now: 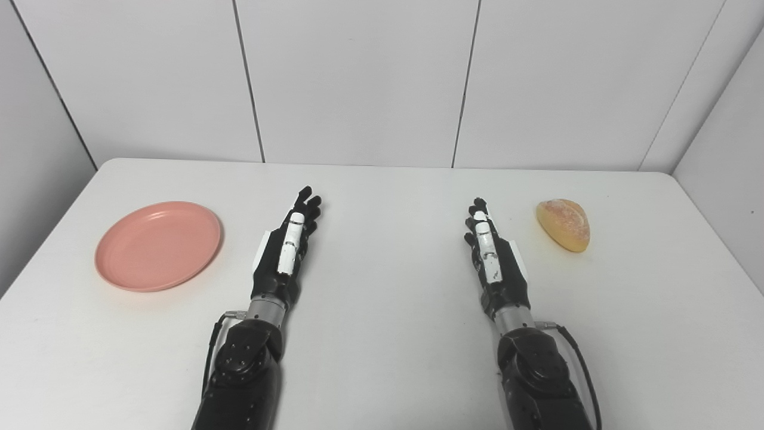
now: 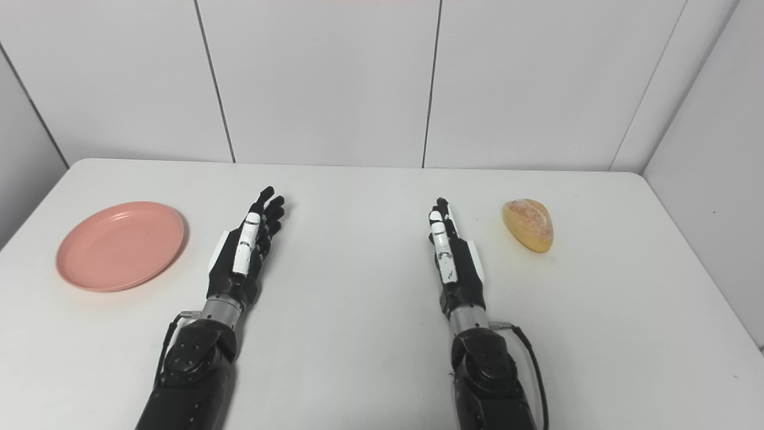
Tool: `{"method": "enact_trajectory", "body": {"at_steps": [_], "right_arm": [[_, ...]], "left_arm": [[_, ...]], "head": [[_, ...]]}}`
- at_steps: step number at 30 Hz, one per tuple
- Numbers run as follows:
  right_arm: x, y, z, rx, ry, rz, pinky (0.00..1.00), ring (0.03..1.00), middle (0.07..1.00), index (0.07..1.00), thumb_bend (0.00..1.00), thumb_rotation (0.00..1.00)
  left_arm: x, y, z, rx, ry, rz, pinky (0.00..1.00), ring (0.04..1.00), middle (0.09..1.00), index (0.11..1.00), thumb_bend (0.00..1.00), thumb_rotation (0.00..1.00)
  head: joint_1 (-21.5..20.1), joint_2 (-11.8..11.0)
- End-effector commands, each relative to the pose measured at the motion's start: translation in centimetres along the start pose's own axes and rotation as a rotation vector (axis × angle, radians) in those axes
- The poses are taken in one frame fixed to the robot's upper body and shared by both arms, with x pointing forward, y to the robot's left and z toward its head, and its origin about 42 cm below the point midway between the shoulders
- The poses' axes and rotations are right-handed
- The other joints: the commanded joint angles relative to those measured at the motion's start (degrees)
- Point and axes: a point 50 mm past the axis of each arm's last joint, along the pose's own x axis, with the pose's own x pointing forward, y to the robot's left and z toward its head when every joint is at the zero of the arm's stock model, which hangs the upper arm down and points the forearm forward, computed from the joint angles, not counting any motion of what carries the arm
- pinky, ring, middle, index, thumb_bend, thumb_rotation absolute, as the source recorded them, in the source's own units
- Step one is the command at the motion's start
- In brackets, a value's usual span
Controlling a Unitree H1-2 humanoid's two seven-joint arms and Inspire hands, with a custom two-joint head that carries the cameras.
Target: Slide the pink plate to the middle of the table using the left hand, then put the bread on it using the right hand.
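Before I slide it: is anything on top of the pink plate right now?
Nothing shows on the pink plate; its whole upper face is bare. The bread lies apart on the table's right side. Both the left hand and right hand are open, holding nothing. Underneath the plate is hidden.

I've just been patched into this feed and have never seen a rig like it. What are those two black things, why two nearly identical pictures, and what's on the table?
The black shapes are the forearms and hands of a humanoid robot, reaching in from the bottom edge. The two pictures come from two cameras side by side on its head, so they show one scene from places slightly apart. The left hand and the right hand are both out over the white table, fingers stretched forward, holding nothing. A pink plate lies empty at the left side, beyond the left hand and apart from it. A bread roll lies at the right side, apart from the right hand. Neither has been touched: the plate is not in the middle yet.
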Motion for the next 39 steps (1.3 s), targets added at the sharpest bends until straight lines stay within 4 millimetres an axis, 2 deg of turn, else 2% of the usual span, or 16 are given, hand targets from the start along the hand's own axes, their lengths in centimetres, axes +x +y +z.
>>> {"method": "enact_trajectory", "body": {"at_steps": [1,31,37,39], "right_arm": [[1.12,0.44,2.22,-0.002,-0.105,0.02,1.0,1.0,1.0,1.0,0.59,0.99],[1.51,0.61,1.99,0.008,-0.11,0.014,1.0,1.0,1.0,1.0,0.58,0.97],[1.61,0.36,2.04,0.006,-0.106,0.018,1.0,1.0,1.0,1.0,0.59,0.99],[1.6,0.05,2.03,0.002,-0.098,0.019,1.0,1.0,1.0,1.0,0.59,0.99]], "left_arm": [[0.93,-0.35,0.99,0.0,-0.044,-0.011,0.99,0.966,0.945,0.937,0.38,1.0],[1.15,-0.04,0.71,-0.027,-0.037,-0.013,0.99,0.965,0.944,0.94,0.38,1.0],[1.41,-0.15,0.75,-0.019,-0.041,-0.016,0.98,0.964,0.945,0.936,0.4,1.0],[1.63,-0.47,0.82,-0.034,-0.052,-0.011,0.98,0.962,0.943,0.933,0.4,1.0]], "head": [[0.1,0.0],[-0.5,-0.3],[2.3,-0.7],[5.2,-1.6]]}}
